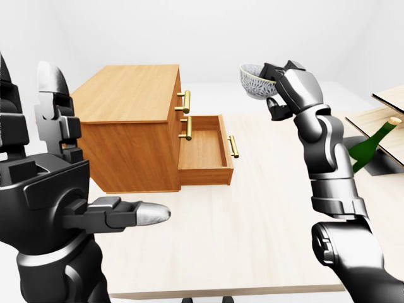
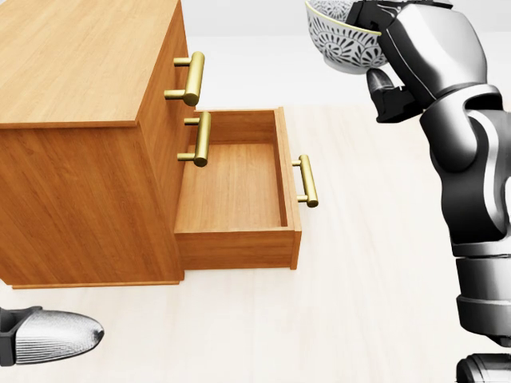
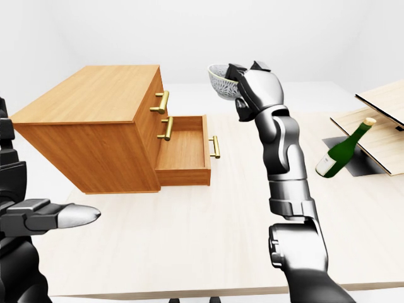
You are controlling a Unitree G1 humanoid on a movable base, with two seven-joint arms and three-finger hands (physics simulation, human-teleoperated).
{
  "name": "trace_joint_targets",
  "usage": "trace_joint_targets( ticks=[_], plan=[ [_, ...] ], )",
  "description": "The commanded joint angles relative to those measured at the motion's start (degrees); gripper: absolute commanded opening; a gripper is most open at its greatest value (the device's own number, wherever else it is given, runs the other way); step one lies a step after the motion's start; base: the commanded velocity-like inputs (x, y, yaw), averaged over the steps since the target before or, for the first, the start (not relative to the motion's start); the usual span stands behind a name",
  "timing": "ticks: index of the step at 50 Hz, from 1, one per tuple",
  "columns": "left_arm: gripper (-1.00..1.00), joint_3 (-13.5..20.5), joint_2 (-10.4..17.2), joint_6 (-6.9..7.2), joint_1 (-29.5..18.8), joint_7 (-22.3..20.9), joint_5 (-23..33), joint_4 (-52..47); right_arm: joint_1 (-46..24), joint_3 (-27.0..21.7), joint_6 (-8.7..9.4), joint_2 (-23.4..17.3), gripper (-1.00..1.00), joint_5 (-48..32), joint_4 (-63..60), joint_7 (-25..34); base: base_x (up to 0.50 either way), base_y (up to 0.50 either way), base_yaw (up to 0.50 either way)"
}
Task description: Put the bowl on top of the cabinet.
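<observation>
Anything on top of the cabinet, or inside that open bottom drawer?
The cabinet top is bare wood. The open drawer shows only its wooden floor. The two closed drawers above cannot be seen into. The bowl is held aloft in the right hand.

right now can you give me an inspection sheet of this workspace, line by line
surface: pale wooden table, bare across its near part
job's things: white patterned bowl held in the air to the right of the brown wooden cabinet; the cabinet's top has nothing on it, and its bottom drawer is pulled out with nothing in it
clutter: green glass bottle leaning at the right, beside wooden boards
grippers: right hand closed on the bowl's rim; left hand open, fingers holding nothing
cables: nothing seen
surroundings: plain white walls
</observation>
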Motion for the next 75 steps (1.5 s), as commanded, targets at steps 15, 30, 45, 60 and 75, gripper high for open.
trace_joint_targets(
  ticks=[15, 30, 45, 60, 75],
  plan=[
    [1.0, 1.7, 0.88, 0.0, -1.19, 1.0, -2.39, -1.68, -8.59, 3.96, 0.0, 6.95, -1.0, -2.51, 3.85, -0.46, 0.0, 0.0, 0.0],
    [1.0, 2.3, 1.19, 0.0, -1.6, 1.4, -3.41, -2.16, -10.36, 5.87, 0.0, 11.07, -1.0, -4.83, 6.05, -2.01, 0.0, 0.0, 0.0],
    [1.0, 2.9, 1.46, 0.0, -1.96, 1.76, -4.23, -2.64, -10.86, 7.44, 1.24, 14.76, -1.0, -6.29, 6.84, -2.77, 0.0, 0.0, 0.0],
    [1.0, 3.77, 1.84, 0.0, -2.54, 2.34, -5.44, -3.62, -11.45, 8.83, 2.61, 18.02, -1.0, -8.01, 6.14, -2.41, 0.0, 0.0, 0.0],
    [1.0, 4.99, 3.2, 0.0, -3.08, 4.0, -8.32, -3.94, -12.61, 9.91, 4.43, 21.19, -1.0, -9.49, 5.78, -1.71, 0.0, 0.0, 0.0]
  ],
)
